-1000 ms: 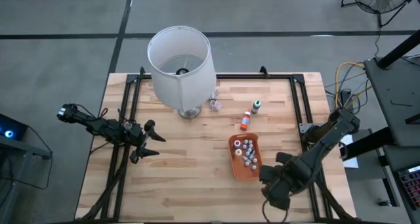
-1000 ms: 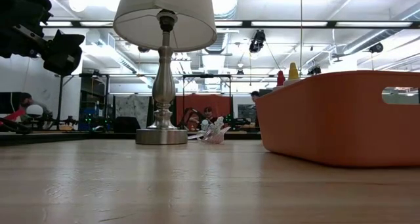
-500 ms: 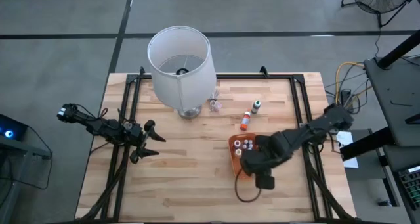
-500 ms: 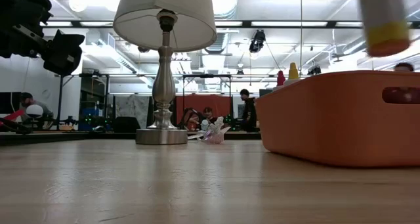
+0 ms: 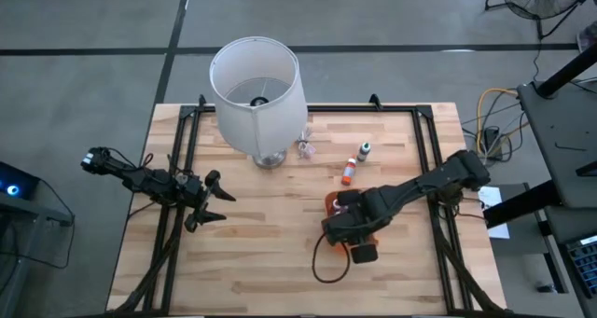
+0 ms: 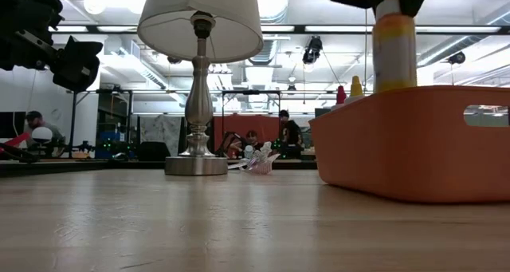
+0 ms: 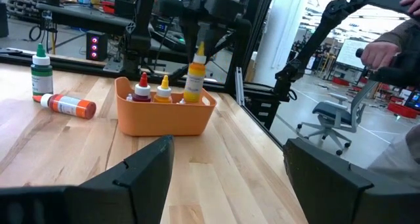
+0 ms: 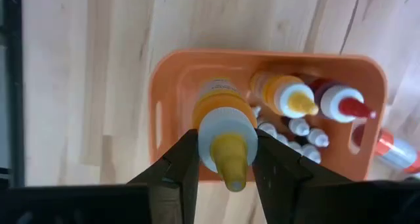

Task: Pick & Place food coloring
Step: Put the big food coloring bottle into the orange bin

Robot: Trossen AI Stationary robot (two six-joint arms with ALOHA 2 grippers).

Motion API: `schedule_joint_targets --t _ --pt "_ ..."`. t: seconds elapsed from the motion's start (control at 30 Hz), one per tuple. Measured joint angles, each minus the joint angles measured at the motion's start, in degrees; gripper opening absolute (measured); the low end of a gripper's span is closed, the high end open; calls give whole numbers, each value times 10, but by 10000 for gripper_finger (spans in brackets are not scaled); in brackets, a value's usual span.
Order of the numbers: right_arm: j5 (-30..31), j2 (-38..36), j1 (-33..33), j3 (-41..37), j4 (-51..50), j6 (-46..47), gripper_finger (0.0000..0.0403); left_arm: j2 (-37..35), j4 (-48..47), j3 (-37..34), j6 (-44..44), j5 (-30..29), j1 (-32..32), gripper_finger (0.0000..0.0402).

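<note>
Yellow bottle carried in over the orange tray.

Swung from just right of the tray to right above the tray (image 6: pixel 398 144) within the last second: right gripper (image 8: pixel 226 159), fingers (image 8: pixel 177 168) pinching a yellow-capped food coloring bottle (image 8: pixel 222 129) upright by its shoulder. Hanging over the tray's empty near end, bottle base now level with the rim in the low view, not yet set down. Already standing at the tray's far end: yellow-capped and red-capped bottles (image 8: pixel 289 98) among several small white-capped ones. Likely next: lower and let go, which would finish this placement. Left outside, toward the table's far edge: a green-capped bottle (image 7: pixel 41 71) upright and an orange-labelled one (image 7: pixel 67 105) on its side just beside it. Parked over the table's left edge, untouched by any of this: left gripper (image 5: pixel 210 199), fingers spread and empty.
</note>
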Motion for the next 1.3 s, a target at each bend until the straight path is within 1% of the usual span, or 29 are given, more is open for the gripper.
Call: schedule_joint_targets --t 0.23,0.4,0.57,0.77,1.03,1.17,1.3 --pt "2 20 -4 -4 7 -29 105 0 0 0 0 0 0 259" --pt "5 20 -9 -19 15 22 105 0 0 0 0 0 0 258" --pt "31 20 -10 -31 15 66 105 0 0 0 0 0 0 258" --pt "30 20 -10 -60 37 101 105 0 0 0 0 0 0 258" --pt "30 21 -16 -81 97 104 105 0 0 0 0 0 0 259" --pt "44 21 -22 -96 106 104 105 0 0 0 0 0 0 259" --pt "44 21 -26 -106 110 104 105 0 0 0 0 0 0 259"
